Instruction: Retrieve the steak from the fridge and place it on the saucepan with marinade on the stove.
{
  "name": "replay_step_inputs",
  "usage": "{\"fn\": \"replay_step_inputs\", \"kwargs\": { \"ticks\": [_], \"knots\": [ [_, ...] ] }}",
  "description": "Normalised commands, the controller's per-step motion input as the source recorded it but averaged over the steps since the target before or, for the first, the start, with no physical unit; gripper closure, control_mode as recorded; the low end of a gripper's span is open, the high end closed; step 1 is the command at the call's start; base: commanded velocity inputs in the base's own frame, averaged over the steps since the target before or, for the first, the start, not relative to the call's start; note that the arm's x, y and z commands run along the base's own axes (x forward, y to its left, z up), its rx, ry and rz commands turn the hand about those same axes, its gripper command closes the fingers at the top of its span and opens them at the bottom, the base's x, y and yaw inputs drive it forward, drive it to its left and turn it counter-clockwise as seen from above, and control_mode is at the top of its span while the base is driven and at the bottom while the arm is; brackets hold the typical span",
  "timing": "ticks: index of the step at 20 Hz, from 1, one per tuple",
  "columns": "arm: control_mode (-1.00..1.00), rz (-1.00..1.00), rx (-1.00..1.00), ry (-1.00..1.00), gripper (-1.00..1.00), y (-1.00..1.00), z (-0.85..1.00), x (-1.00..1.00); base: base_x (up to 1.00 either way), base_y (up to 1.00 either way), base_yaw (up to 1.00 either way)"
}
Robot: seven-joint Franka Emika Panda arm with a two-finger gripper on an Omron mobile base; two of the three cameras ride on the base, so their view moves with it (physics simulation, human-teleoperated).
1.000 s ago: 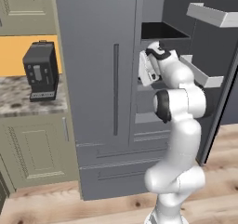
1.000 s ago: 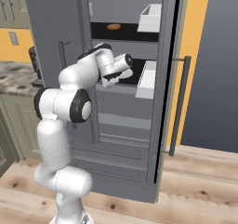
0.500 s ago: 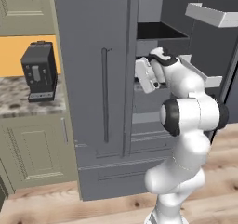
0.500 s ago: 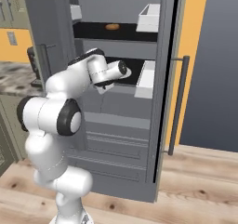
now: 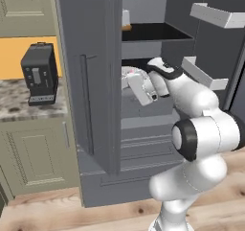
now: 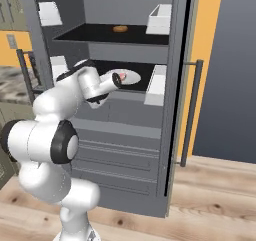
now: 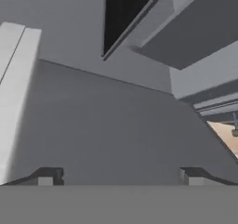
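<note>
You have the gripper [image 7: 121, 176] spread wide and empty, reaching into the open fridge [image 6: 125, 120]. The steak [image 6: 119, 76] lies on a white plate [image 6: 131, 77] on the lower shelf, just right of the hand.

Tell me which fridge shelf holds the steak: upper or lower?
The lower shelf: the steak lies there on a white plate, level with the pincer. The upper shelf holds just a brown lump.
</note>
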Motion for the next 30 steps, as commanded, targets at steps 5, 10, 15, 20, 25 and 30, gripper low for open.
{"fn": "replay_step_inputs", "kwargs": {
  "ticks": [5, 10, 15, 20, 25, 30],
  "knots": [
    [-1.0, 0.19, -0.08, -0.09, -1.0, 1.0, -0.49, -0.51, 0.0, 0.0, 0.0],
    [-1.0, 0.1, -0.04, -0.08, -1.0, 1.0, -0.4, -0.19, 0.0, 0.0, 0.0],
    [-1.0, 0.0, 0.0, -0.1, -1.0, 1.0, -0.16, 0.06, 0.0, 0.0, 0.0],
    [-1.0, -0.12, -0.01, -0.18, -1.0, 0.54, 0.0, -0.23, 0.0, 0.0, 0.0],
    [-1.0, -0.21, -0.03, -0.03, -1.0, -0.41, 0.36, -0.54, 0.0, 0.0, 0.0],
    [-1.0, -0.19, -0.07, 0.0, -1.0, -0.62, 0.89, -0.14, 0.0, 0.0, 0.0]
  ]
}}
